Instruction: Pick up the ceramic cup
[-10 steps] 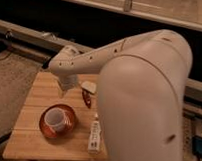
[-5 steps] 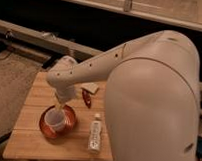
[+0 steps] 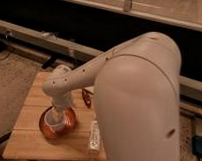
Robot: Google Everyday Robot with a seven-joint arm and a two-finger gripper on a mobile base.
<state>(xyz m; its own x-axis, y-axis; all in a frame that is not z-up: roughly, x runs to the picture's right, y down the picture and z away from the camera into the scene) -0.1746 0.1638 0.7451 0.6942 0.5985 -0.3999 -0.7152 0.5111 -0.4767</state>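
Observation:
The ceramic cup (image 3: 56,125) is a small pale round cup standing inside the wide copper dish (image 3: 58,124) on the wooden table (image 3: 31,110). My gripper (image 3: 59,115) reaches straight down over the cup from the white arm (image 3: 89,74), and its end covers some of the cup's upper part. Most of the cup's rim shows around it.
A white tube-shaped bottle (image 3: 95,137) lies on the table right of the dish. A dark reddish object (image 3: 87,98) sits behind, partly hidden by the arm. The large white arm body (image 3: 143,106) fills the right side. A metal rail runs along the back.
The arm has swung left and down, moving the gripper from behind the dish to directly over the cup in the copper dish.

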